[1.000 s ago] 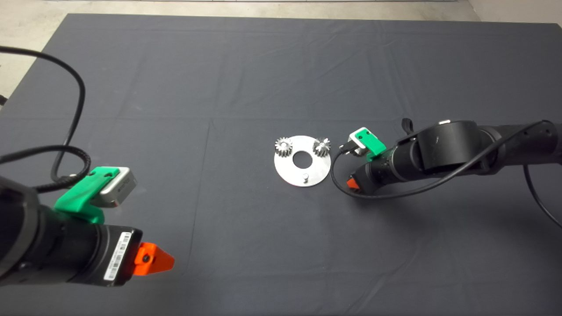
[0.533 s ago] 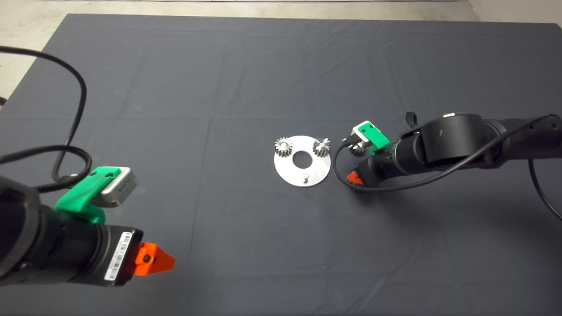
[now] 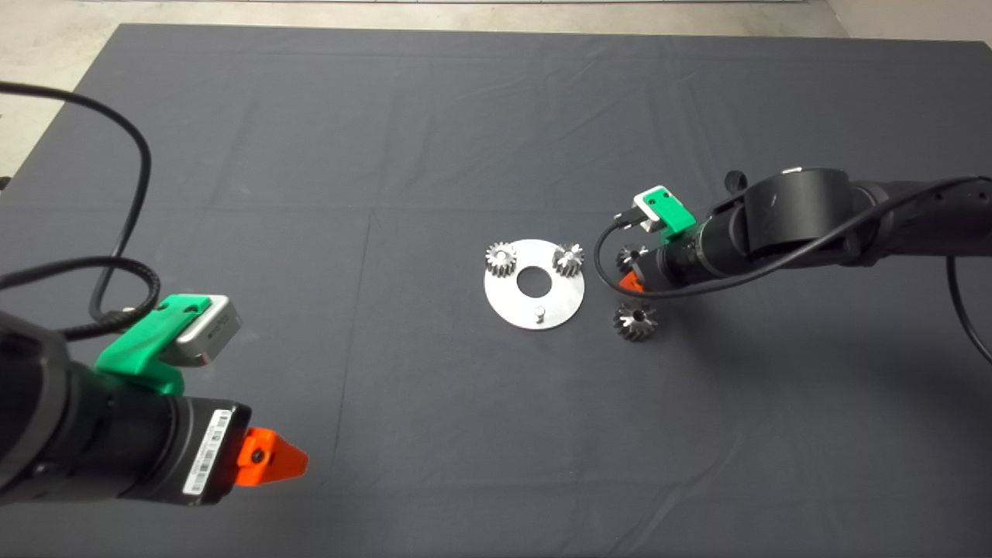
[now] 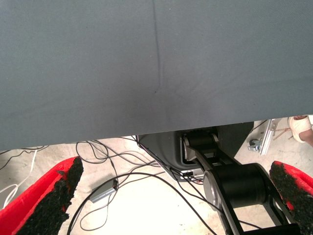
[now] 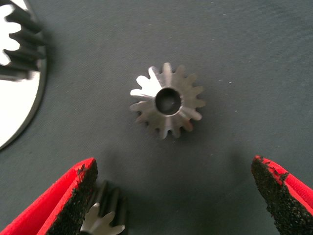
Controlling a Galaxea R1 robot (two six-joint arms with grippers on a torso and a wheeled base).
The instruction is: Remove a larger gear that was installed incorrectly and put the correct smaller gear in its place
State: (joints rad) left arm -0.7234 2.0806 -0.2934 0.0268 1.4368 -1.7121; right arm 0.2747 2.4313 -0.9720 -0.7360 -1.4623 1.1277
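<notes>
The larger gear (image 3: 635,321), silver with flared teeth, lies on the mat right of the round steel plate (image 3: 511,306). The smaller gear (image 3: 632,256), dark, lies on the mat just beyond it. My right gripper (image 3: 633,280) hovers between the two, open and empty. In the right wrist view the smaller gear (image 5: 167,100) lies just ahead of the open gripper (image 5: 173,166), and the larger gear (image 5: 100,220) sits beside one finger pad, partly cut off. The plate holds two small silver gears (image 3: 501,258) (image 3: 568,260) and a bare pin (image 3: 539,313).
My left gripper (image 3: 271,459) waits open at the lower left; its wrist view shows the gripper (image 4: 176,178), the mat's edge (image 4: 156,132), and cables and the robot's base on the floor. The plate's rim (image 5: 19,107) shows in the right wrist view.
My right gripper has let go of the larger gear and moved up toward the far side. That uncovered the larger gear on the mat and the smaller gear beside it. The left arm is still.
</notes>
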